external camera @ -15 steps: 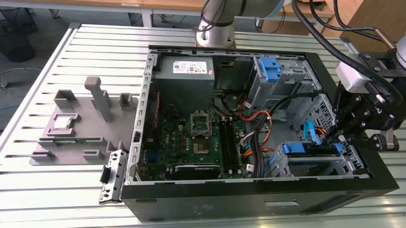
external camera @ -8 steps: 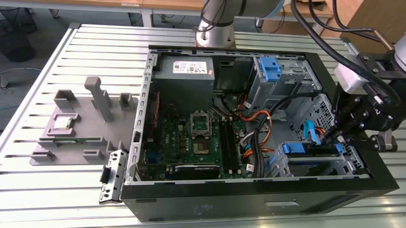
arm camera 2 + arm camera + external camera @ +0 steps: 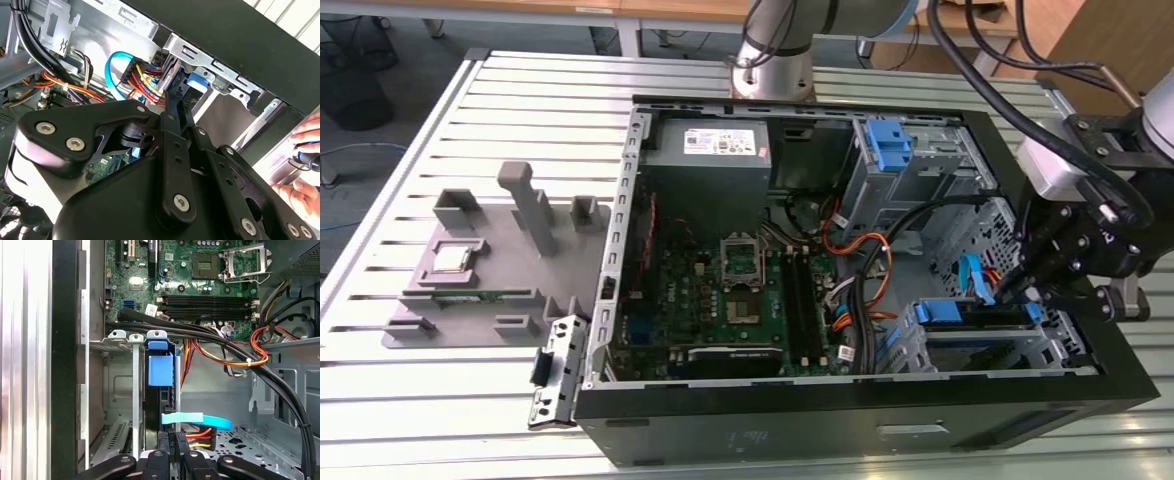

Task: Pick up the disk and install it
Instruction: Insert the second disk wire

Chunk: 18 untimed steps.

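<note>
Claw (image 3: 1025, 290) down at the drive cage (image 3: 987, 345), on the exterior view's right of the PC case (image 3: 854, 420). Fingers (image 3: 172, 447) drawn narrow; look pinched on the disk's rear edge, though the contact itself is partly hidden.

Disk (image 3: 161, 385) stands on edge in the cage slot, blue carrier tab (image 3: 160, 370) toward the motherboard (image 3: 190, 285).

Judgement: stiff, fairly heavy for its size, shock-sensitive. Hold by the edges/frame, not the label face. SATA and power cables (image 3: 200, 432) close by, snag risk. Person's hand (image 3: 305, 165) outside the case.
</note>
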Motion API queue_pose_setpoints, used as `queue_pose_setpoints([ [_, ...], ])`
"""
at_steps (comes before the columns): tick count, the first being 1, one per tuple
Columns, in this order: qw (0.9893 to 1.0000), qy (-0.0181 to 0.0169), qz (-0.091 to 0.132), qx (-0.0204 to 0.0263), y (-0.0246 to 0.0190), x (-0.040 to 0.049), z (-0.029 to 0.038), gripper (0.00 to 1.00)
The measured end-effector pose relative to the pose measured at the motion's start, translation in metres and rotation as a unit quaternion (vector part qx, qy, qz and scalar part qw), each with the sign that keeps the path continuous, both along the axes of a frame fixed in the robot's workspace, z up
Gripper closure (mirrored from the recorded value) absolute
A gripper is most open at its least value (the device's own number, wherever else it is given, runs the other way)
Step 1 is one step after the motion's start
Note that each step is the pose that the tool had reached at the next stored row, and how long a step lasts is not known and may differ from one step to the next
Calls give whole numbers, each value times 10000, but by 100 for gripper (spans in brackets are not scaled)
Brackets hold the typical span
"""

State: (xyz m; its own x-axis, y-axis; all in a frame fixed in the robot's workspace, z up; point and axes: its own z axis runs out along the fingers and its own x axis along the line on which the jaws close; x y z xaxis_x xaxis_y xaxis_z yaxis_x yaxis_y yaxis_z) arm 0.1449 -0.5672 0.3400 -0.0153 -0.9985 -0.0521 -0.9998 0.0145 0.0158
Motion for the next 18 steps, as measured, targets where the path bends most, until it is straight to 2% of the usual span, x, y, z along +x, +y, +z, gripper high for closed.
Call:
queue_pose_setpoints([
  [18, 10000, 0, 0, -1, -1, -14, -53, 82],
])
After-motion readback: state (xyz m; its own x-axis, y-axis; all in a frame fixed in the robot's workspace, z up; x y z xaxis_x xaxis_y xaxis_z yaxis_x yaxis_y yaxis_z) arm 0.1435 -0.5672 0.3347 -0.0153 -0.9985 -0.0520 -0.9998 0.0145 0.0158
